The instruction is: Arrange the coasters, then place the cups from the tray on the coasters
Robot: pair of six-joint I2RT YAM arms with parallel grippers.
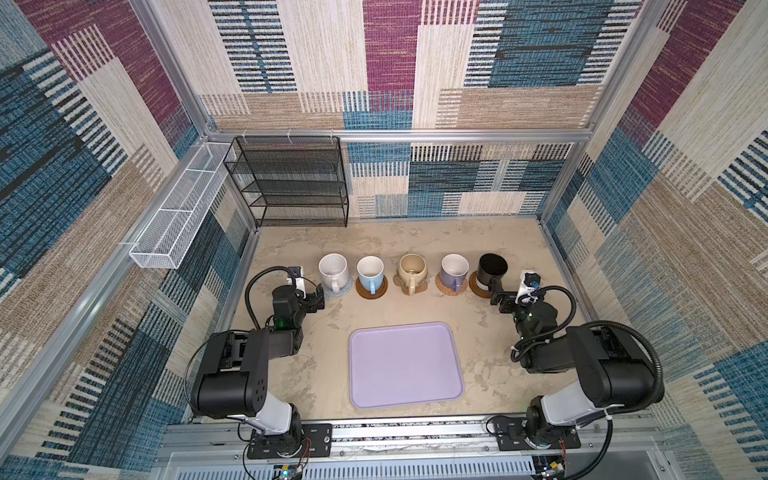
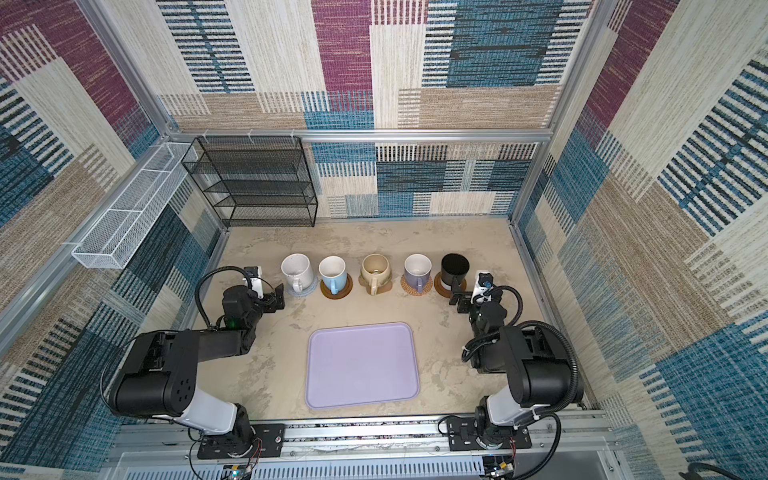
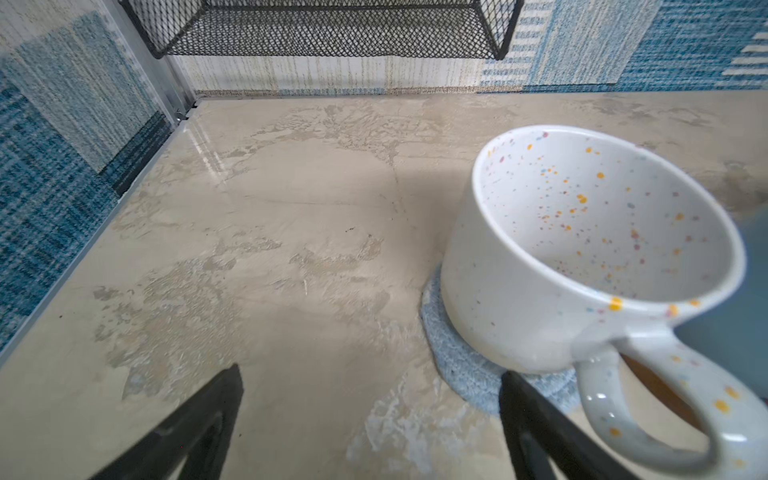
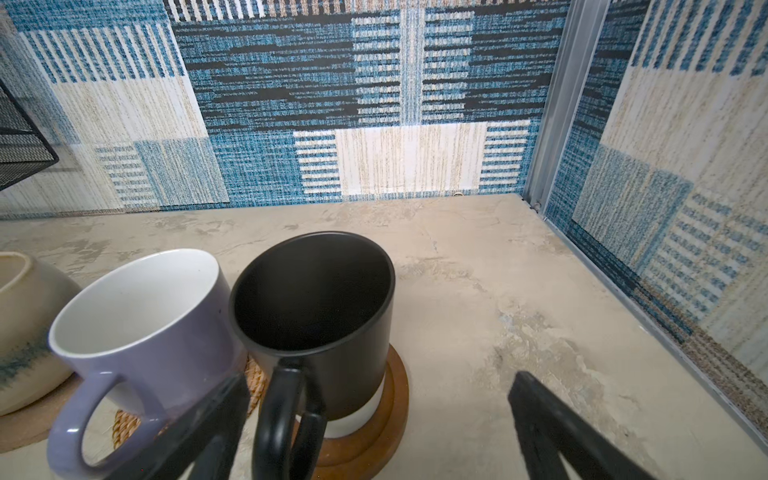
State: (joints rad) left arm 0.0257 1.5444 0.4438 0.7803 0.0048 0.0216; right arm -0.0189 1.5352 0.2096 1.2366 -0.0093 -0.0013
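In both top views five cups stand in a row, each on a coaster: speckled white (image 1: 333, 269) on grey-blue (image 3: 453, 361), light blue (image 1: 370, 272) on dark brown (image 1: 383, 289), beige (image 1: 411, 270) on the tan paw (image 1: 422, 286), lavender (image 4: 145, 332) on rattan (image 4: 124, 424), and black (image 4: 332, 311) on dark brown (image 4: 395, 399). The lavender tray (image 1: 405, 365) lies bare in front. My left gripper (image 3: 372, 371) is open beside the speckled cup (image 3: 540, 291), holding nothing. My right gripper (image 4: 380, 376) is open, with the black cup's handle between its jaws, untouched.
A black mesh shelf (image 1: 291, 183) stands at the back left. A white wire basket (image 1: 174, 216) hangs on the left wall. Patterned walls close in the beige table (image 1: 299, 374) on three sides. A metal rail (image 1: 415, 432) with both arm bases runs along the front.
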